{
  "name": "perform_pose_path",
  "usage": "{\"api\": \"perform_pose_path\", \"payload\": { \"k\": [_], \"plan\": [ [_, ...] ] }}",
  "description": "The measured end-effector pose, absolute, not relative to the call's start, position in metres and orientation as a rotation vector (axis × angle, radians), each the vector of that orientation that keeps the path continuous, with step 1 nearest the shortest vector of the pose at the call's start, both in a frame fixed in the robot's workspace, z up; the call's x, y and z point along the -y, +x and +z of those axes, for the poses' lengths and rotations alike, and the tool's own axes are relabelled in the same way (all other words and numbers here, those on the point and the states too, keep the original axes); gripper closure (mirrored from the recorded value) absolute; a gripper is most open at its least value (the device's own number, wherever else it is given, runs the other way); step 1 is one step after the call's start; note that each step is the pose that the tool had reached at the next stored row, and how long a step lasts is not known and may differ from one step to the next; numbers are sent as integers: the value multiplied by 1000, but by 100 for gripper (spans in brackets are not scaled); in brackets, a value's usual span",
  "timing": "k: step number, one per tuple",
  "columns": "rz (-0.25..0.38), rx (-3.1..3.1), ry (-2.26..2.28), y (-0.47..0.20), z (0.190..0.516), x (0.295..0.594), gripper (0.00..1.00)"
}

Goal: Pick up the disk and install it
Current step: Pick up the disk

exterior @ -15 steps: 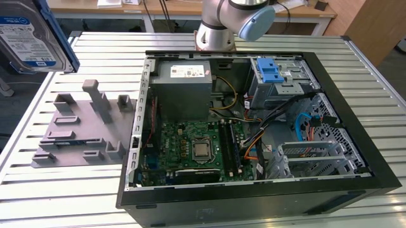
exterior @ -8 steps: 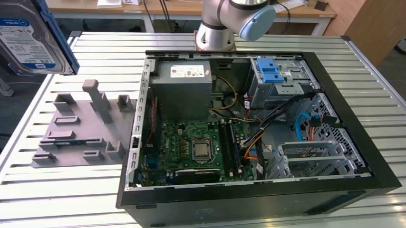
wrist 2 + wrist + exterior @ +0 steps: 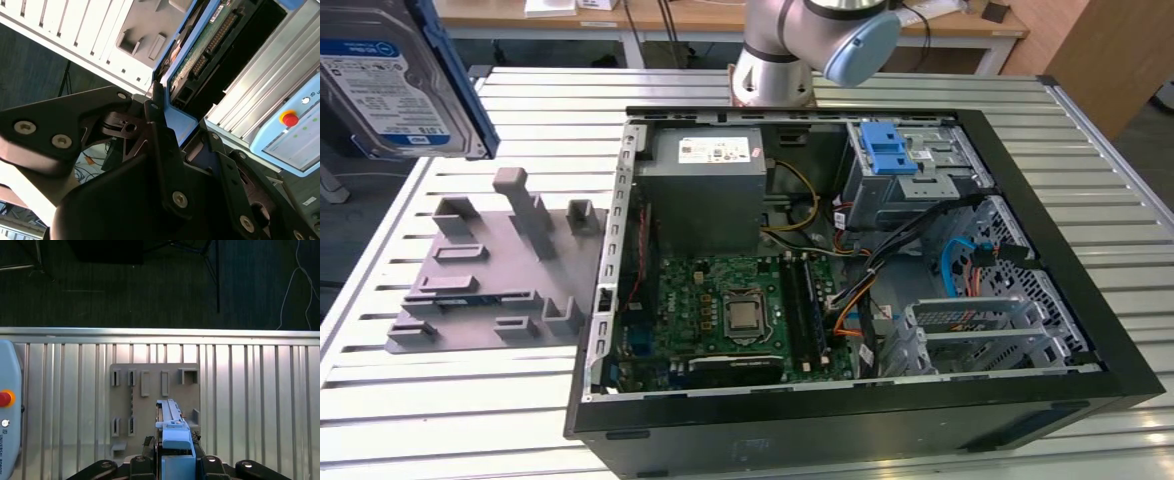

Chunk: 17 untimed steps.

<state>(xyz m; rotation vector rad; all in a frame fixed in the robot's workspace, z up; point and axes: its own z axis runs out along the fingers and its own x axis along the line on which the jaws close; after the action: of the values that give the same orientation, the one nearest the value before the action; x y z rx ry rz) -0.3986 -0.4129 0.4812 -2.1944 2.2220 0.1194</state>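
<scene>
Slatted metal worktop (image 3: 454,420) carries an open computer case (image 3: 854,425) and a grey holder plate (image 3: 494,285). Above this plate the gripper (image 3: 176,461) is clamped on the blue-railed disk (image 3: 387,90), which hangs in the air, clear of the worktop.

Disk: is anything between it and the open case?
Nothing visible. The hand holds the disk up over the grey fixture; the open case lies beside it, lid off.
</scene>
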Motion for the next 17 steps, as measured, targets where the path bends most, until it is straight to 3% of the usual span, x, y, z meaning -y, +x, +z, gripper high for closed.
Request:
{"api": "perform_pose_path", "payload": {
  "k": [17],
  "plan": [
    [121,-2223,-2195,-378,481,413,63]
  ]
}}
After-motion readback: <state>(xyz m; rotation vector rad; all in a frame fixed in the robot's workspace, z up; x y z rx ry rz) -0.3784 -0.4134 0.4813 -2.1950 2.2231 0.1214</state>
